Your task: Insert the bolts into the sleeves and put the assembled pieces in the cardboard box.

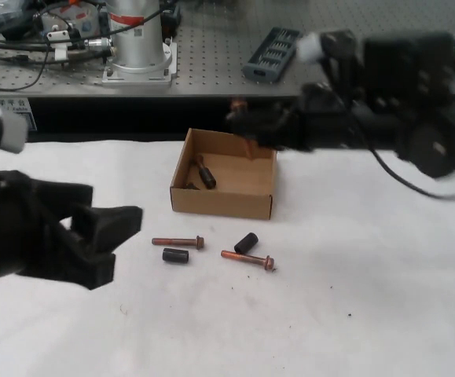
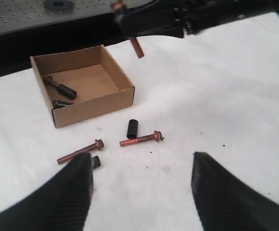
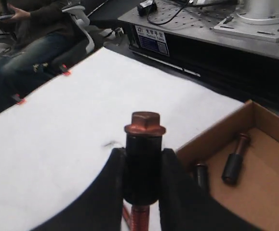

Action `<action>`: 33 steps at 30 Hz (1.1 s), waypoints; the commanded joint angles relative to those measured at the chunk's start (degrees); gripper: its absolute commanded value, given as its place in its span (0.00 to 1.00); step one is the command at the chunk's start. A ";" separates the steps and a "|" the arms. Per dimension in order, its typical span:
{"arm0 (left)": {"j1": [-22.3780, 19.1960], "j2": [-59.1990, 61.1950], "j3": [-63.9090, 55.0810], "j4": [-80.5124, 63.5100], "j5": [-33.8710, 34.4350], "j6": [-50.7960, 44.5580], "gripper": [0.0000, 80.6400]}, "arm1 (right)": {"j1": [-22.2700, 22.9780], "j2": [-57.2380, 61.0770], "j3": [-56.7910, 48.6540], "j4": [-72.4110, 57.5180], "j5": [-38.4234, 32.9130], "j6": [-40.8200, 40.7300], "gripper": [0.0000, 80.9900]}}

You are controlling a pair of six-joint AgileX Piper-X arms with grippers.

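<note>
A release from here is risking a miss. The right tool [image 3: 141,183] is hanging near the far edge of the cardboard box [image 1: 221,206], not plainly over its middle. The assembled piece [image 3: 144,127] could be clipping the rim and bouncing out onto the surface [image 1: 353,314]. Any tilt could also be letting the bolt slide out, since only the sleeve is being gripped. The piece is standing upright between that tool's fingers, which are clamping the black sleeve, with the bolt head sitting on top and the shank poking out below. The left tool [image 2: 142,161] is hovering with its fingers apart near the loose bolts [image 1: 178,241] and loose sleeves [image 1: 175,255], which are lying off the box's near edge.
</note>
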 commanded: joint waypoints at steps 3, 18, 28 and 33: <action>0.07 -4.55 -0.48 1.50 -0.96 -6.18 0.42 | -0.36 10.61 -16.29 12.64 5.57 -0.38 0.06; 0.07 -13.30 -0.48 10.19 -0.96 -7.45 0.36 | -0.36 22.50 -35.95 31.92 12.64 -0.38 0.06; 0.07 -15.14 -0.48 10.40 -0.96 -7.84 0.36 | -0.03 22.29 -35.95 35.80 12.14 2.27 0.59; 0.07 -15.14 -0.48 10.40 -0.96 -7.84 0.36 | 0.06 20.00 -35.95 43.96 12.87 -2.55 0.48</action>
